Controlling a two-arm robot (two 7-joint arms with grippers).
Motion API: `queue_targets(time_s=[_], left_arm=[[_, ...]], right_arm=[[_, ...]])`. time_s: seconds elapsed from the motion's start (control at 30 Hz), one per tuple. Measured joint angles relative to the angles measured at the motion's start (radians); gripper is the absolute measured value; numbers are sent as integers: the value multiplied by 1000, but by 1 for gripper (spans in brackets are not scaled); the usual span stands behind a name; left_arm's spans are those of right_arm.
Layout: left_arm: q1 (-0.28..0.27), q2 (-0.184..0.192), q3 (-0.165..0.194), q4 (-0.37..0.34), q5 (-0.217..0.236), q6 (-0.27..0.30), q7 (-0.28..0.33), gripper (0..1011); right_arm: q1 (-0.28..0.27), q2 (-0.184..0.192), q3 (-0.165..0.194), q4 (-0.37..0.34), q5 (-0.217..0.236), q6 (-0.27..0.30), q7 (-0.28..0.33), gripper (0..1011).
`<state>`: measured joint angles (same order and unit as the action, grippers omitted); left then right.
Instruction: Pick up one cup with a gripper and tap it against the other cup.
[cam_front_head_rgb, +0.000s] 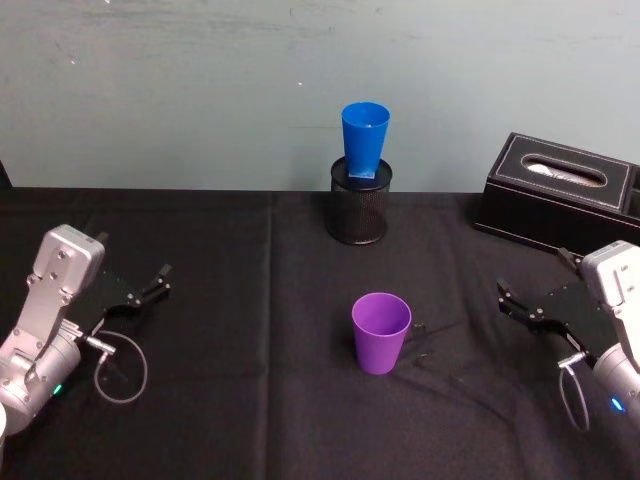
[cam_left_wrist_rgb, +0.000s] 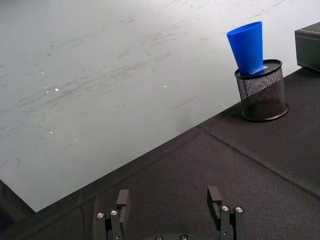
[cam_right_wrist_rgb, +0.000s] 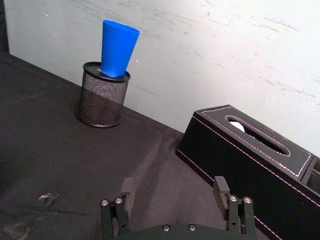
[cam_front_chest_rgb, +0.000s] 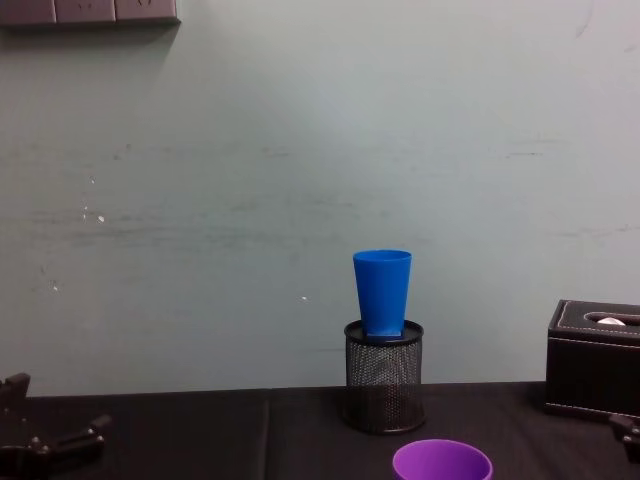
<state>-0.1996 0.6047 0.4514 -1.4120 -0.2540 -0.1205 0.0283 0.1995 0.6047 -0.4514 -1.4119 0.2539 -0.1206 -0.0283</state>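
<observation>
**Both claws open; purple cup stands free mid-worktop**

The purple cup (cam_front_head_rgb: 381, 332), smooth tapered plastic, stands mouth-up on the black-clothed worktop (cam_front_head_rgb: 250, 330) with bare cloth all round it. The left claw (cam_front_head_rgb: 160, 280) and right claw (cam_front_head_rgb: 505, 302) are low at the worktop's left and right sides, well apart from the cup, their flat black fingers spread and empty. By the wall edge, the blue cup (cam_front_head_rgb: 364, 135), likewise tapered, stands upright atop a black wire-mesh cylinder (cam_front_head_rgb: 358, 212). A black stitched tissue box (cam_front_head_rgb: 560, 190) sits far right.
</observation>
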Motion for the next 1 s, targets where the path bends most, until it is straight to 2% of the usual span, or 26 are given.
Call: queue_targets(time_s=[1.0], left_arm=[[0, 0, 0, 0, 0, 0, 0, 1011]], right_arm=[[0, 0, 0, 0, 0, 0, 0, 1000]])
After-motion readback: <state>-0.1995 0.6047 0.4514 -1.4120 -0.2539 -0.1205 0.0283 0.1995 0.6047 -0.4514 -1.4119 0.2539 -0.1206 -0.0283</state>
